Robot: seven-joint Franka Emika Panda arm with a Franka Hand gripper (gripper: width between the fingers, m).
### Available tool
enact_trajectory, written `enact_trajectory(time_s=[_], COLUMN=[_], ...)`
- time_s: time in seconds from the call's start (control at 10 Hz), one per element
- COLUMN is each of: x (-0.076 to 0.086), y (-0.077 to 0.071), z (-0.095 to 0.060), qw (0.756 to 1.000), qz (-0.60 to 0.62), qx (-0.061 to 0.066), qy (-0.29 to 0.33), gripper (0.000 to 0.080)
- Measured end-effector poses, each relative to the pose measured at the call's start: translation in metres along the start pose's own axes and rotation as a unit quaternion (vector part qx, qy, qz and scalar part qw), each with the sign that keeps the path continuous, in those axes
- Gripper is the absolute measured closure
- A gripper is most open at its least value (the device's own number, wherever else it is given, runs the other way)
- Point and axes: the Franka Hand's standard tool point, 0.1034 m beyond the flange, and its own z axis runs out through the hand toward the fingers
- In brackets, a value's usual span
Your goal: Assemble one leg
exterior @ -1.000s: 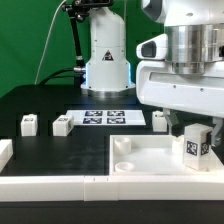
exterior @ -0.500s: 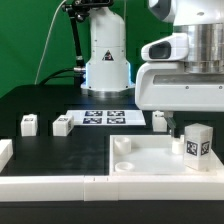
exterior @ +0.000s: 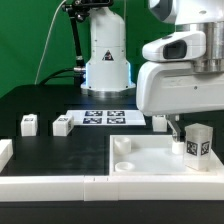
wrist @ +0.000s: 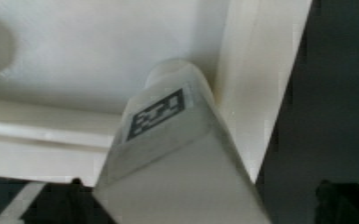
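Note:
The leg (exterior: 198, 142) stands upright on the corner of the large white panel (exterior: 150, 165) at the exterior view's right, its tag facing the camera. My gripper (exterior: 196, 127) is straight above it, with one dark finger (exterior: 172, 128) beside the leg's top. In the wrist view the leg (wrist: 167, 140) runs up between my two fingertips, with a gap on each side. The gripper (wrist: 197, 195) is open and holds nothing.
Three more small white legs lie on the black table: two at the left (exterior: 29, 124) (exterior: 62, 126) and one behind the panel (exterior: 160, 120). The marker board (exterior: 105, 117) lies by the robot base (exterior: 105, 60). A white part (exterior: 4, 151) sits at the far left.
My gripper has opened wider at the leg. The leg stays standing on the panel's corner, still between the fingers.

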Motion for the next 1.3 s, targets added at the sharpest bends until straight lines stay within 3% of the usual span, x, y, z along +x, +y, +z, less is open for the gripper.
enact_trajectory(time_s=[0.2, 0.3, 0.4, 0.5, 0.6, 0.8, 1.0, 1.3], x=[0.0, 0.0, 0.0, 0.0, 0.0, 0.0, -0.001, -0.002], y=[0.002, 0.002, 0.002, 0.002, 0.002, 0.004, 0.009, 0.016], z=[0.0, 0.0, 0.0, 0.0, 0.0, 0.0, 0.001, 0.003], qw=[1.0, 1.0, 1.0, 1.0, 1.0, 0.999, 0.981, 0.914], qz=[-0.031, -0.03, -0.029, -0.021, -0.007, 0.054, 0.193, 0.406], qx=[0.0, 0.0, 0.0, 0.0, 0.0, 0.003, 0.005, 0.007], qy=[0.0, 0.0, 0.0, 0.0, 0.0, 0.0, -0.001, 0.0], gripper=[0.015, 0.0245, 0.0245, 0.043, 0.0508, 0.0508, 0.0508, 0.0508])
